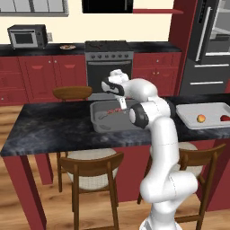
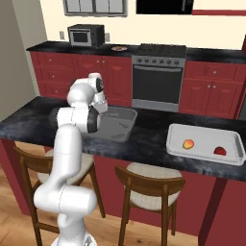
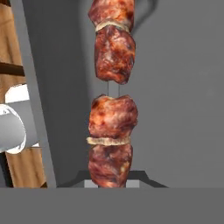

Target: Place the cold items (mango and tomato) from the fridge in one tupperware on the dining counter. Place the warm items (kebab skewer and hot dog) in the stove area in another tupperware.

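Note:
My gripper (image 1: 122, 106) hangs over the grey tupperware (image 1: 99, 126) on the dining counter, shut on the kebab skewer (image 1: 110, 112). In the hand view the kebab skewer (image 3: 113, 118) runs straight up from the gripper (image 3: 113, 183), its browned meat chunks just above the tupperware floor (image 3: 175, 100). In the right base view the arm covers the hand above the grey tupperware (image 2: 121, 126). A white tupperware (image 1: 191, 112) to the right holds the mango (image 1: 201, 118) and the tomato (image 1: 224, 118); from the right base these are the mango (image 2: 188, 143) and the tomato (image 2: 220, 150).
A small plate (image 1: 67, 46) beside the stove (image 1: 109, 46) carries something reddish, too small to tell whether it is the hot dog. A microwave (image 1: 28, 36) stands at the back left, the fridge (image 1: 209, 49) at the right. Wooden stools (image 1: 92, 168) line the counter's near side.

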Robot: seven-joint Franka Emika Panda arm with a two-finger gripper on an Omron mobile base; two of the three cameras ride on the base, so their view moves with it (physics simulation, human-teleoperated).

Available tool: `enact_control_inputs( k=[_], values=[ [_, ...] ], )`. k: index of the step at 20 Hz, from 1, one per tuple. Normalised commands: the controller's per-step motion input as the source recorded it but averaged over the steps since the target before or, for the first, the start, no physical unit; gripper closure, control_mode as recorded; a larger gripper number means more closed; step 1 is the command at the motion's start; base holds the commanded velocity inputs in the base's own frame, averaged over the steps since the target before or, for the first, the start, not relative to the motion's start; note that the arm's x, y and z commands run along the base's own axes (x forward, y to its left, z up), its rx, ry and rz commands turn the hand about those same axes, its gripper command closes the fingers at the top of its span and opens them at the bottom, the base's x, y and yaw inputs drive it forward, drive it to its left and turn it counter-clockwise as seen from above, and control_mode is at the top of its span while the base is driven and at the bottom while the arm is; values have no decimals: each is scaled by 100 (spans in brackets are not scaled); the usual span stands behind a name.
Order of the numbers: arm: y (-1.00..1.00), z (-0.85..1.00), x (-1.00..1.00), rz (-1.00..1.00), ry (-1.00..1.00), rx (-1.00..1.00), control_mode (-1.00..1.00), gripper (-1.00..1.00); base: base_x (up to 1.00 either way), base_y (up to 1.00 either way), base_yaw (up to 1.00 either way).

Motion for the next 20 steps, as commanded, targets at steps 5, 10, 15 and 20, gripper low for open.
enact_control_inputs(
  k=[5,10,15,20],
  values=[
    [0,-41,39,1,-11,5,-100,100,0,0,0],
    [0,-35,28,0,-1,0,-100,100,0,0,0],
    [0,-35,17,0,0,0,-100,100,0,0,0],
    [1,-39,14,0,0,0,-100,-100,0,0,0]
  ],
)
